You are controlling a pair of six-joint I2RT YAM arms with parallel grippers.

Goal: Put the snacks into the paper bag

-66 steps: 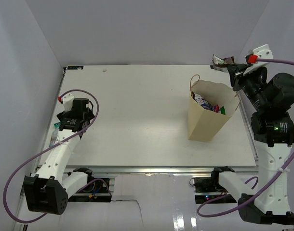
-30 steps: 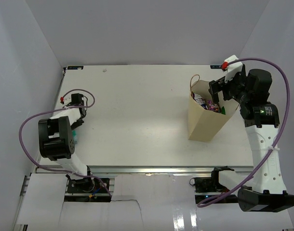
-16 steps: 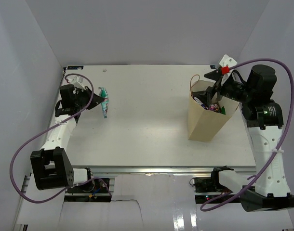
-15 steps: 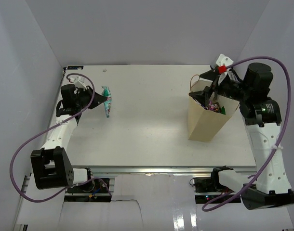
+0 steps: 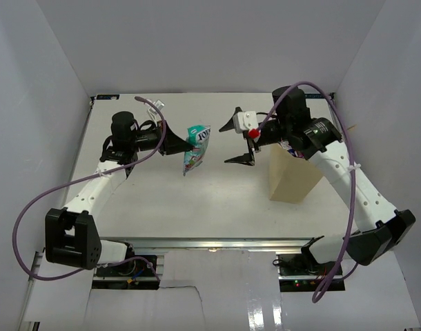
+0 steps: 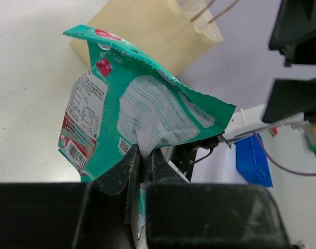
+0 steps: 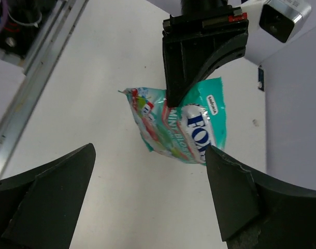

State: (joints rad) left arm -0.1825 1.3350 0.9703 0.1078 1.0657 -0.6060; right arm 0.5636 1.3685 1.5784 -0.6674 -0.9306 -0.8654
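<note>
Above the table [image 5: 217, 207], left gripper [image 5: 177, 143] pinches teal packet [image 5: 196, 147] by its seam (likely light, limp); right gripper [image 5: 231, 143], 3 o'clock, gapes empty.

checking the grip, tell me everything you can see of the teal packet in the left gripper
The teal packet is a glossy, crinkled pouch with serrated end seams, white lettering and red artwork in front, a nutrition panel and barcode behind. The left gripper pinches one edge, holding it in the air above the table. The open right gripper faces it without touching.
</note>
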